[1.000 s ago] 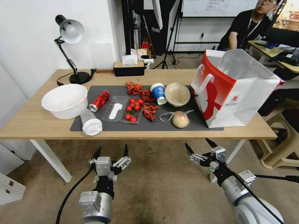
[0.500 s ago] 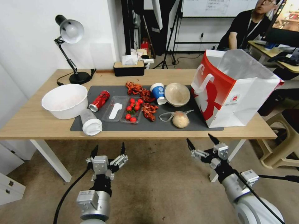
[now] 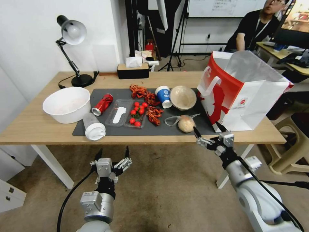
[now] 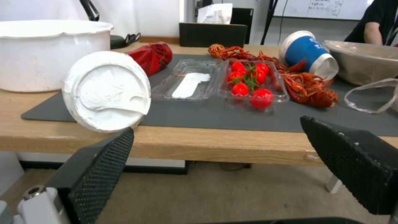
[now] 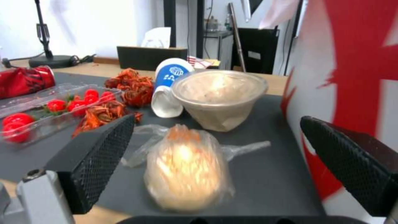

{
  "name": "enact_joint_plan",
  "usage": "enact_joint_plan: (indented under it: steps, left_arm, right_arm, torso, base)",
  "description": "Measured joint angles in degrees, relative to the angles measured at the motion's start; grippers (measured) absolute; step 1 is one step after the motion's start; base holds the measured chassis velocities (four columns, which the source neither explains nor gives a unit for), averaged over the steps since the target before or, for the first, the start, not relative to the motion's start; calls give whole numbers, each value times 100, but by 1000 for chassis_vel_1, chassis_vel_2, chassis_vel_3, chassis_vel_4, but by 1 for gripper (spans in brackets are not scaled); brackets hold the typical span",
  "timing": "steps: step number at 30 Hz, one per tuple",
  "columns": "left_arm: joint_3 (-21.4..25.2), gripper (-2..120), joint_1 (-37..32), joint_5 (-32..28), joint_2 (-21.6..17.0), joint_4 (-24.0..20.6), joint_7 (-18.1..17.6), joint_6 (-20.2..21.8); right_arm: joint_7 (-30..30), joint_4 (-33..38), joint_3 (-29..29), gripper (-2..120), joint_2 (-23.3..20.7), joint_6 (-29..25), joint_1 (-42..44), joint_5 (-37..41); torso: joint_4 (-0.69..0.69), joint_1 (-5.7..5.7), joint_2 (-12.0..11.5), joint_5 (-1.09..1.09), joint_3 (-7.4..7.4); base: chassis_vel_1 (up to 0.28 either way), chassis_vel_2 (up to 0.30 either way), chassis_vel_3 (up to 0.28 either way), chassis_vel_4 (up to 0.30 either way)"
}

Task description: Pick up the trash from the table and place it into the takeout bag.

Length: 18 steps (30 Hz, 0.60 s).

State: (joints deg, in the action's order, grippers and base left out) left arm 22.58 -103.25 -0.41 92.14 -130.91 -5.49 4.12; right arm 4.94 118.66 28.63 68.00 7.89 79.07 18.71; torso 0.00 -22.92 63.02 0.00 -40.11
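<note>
On the table (image 3: pixel 38 129), the trash lies on a dark mat (image 3: pixel 112 130): a red can (image 3: pixel 102 104), a clear cup with white lid (image 3: pixel 93 126), a blue-white paper cup (image 3: pixel 163 96), a beige bowl (image 3: pixel 183 97) and a clear bag with a tan lump (image 3: pixel 186 123). The takeout bag (image 3: pixel 244 93) stands open at the right end. My right gripper (image 3: pixel 208 128) is open at the table's front edge, just short of the bagged lump (image 5: pixel 186 168). My left gripper (image 3: pixel 111 153) hangs open in front of the front edge, facing the lidded cup (image 4: pixel 107 90).
A white bowl (image 3: pixel 67 104) sits at the left, with a desk lamp (image 3: pixel 72 48) and a tissue box (image 3: pixel 133 71) behind. A clear tray of tomatoes (image 3: pixel 136 113) and crayfish shells (image 3: pixel 145 95) lie mid-mat. A beige stool (image 3: pixel 289 151) stands beside the table's right end.
My right gripper has risen and moved forward from in front of the table to its front edge, near the bagged lump. The left gripper has sunk slightly.
</note>
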Motion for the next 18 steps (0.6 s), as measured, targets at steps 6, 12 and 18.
enact_joint_plan:
  steps: [6, 12, 18]
  left_arm:
    - [42, 100, -30, -54, 0, -5, -2, -3]
    - [75, 100, -35, -72, 0, -10, -4, -7]
    - [127, 100, -41, -79, -1, -24, -13, -11]
  right_arm:
    - [-125, -385, -396, 100, -128, 263, -555, 42]
    - [-289, -775, -914, 100, -181, 813, -1161, -24]
    - [-423, -786, -1029, 100, -143, 1208, -1226, -144]
  torso:
    - [2, 0, 0, 1, 0]
    - [1, -1, 0, -1, 0]
    - [0, 0, 0, -1, 0]
  base:
    - [0, 0, 0, 0]
    - [0, 0, 0, 0]
    - [0, 0, 0, 0]
